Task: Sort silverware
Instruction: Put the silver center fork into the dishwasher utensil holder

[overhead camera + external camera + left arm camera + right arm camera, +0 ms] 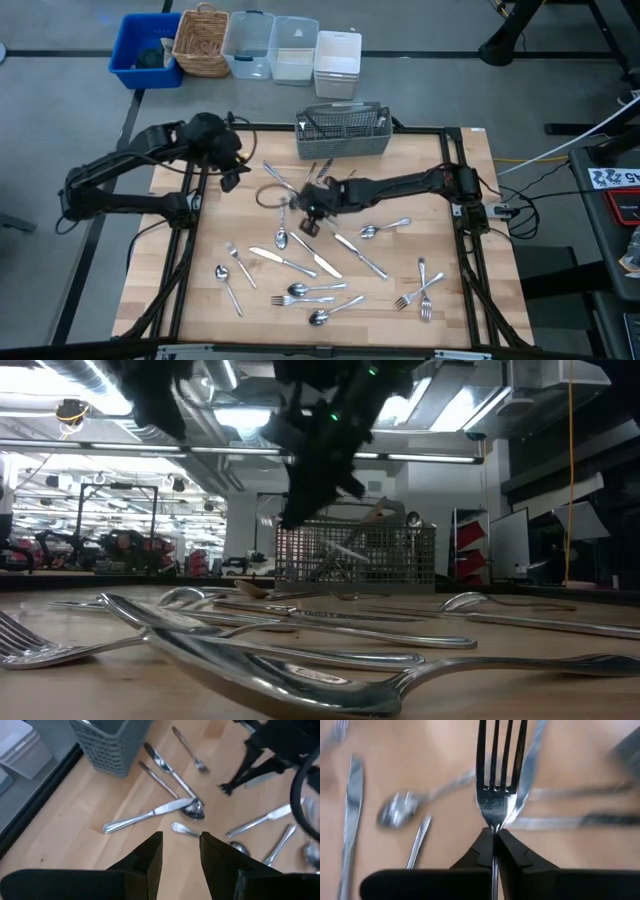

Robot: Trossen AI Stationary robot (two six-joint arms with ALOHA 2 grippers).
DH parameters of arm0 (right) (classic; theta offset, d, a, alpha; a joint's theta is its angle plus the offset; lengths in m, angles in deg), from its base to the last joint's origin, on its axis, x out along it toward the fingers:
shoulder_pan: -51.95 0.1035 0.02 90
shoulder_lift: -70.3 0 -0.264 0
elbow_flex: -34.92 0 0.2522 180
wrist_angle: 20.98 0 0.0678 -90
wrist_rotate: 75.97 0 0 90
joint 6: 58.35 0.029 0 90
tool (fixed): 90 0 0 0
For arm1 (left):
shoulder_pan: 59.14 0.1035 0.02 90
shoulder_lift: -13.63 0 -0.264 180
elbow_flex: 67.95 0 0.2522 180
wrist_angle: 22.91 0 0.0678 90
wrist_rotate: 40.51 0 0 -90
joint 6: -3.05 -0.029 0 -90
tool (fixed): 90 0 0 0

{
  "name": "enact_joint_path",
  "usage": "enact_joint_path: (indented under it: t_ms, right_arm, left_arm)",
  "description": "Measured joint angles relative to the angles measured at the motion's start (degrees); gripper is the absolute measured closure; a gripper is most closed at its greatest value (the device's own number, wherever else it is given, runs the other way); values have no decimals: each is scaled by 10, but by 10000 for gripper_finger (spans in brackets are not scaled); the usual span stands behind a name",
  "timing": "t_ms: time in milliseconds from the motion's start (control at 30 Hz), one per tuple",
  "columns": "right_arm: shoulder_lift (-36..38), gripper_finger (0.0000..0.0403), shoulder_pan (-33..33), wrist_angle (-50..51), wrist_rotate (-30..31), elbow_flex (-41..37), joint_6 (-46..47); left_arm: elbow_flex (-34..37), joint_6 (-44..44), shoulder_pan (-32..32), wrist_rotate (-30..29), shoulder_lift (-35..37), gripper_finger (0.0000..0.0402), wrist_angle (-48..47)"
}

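Steel fork [496, 785] pinched thinly at neck by right gripper [495, 851]; could pivot, slip onto cutlery below. Left gripper [180, 851] spread, idle.

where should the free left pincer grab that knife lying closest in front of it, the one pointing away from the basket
Grip the knife at mid-handle, coming straight down from above with the left pincer turned so its fingers straddle the handle. It lies flat on the table, so only its narrow sides offer a pinch. The handle end has bare wood around it, while the blade tip rests against a spoon, so that end looks crowded.
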Motion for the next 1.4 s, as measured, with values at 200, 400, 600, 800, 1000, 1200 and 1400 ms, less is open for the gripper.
enact_joint_path:
  t_ms: [200, 400, 600, 800, 1000, 1200, 1400]
  right_arm:
    - [2, 392, -49, -37, 93, 86, -60]
    - [3, 391, -107, -178, 132, 118, -143]
    - [3, 392, -159, -248, 131, 118, -180]
    - [-7, 391, -195, -267, 128, 118, -181]
    - [-40, 390, -212, -299, 116, 118, -185]
    - [-81, 391, -210, -343, 118, 118, -214]
    - [-96, 387, -210, -332, 120, 117, -220]
  left_arm:
    - [0, 26, 0, -4, 49, 286, 1]
    - [0, 29, 0, -19, 76, 286, 2]
    - [0, 40, 0, -32, 83, 286, 4]
    - [0, 41, 0, -34, 83, 286, 4]
    - [0, 43, 0, -36, 83, 286, 6]
    - [0, 43, 0, -43, 83, 286, 6]
    - [0, 43, 0, -45, 83, 286, 5]
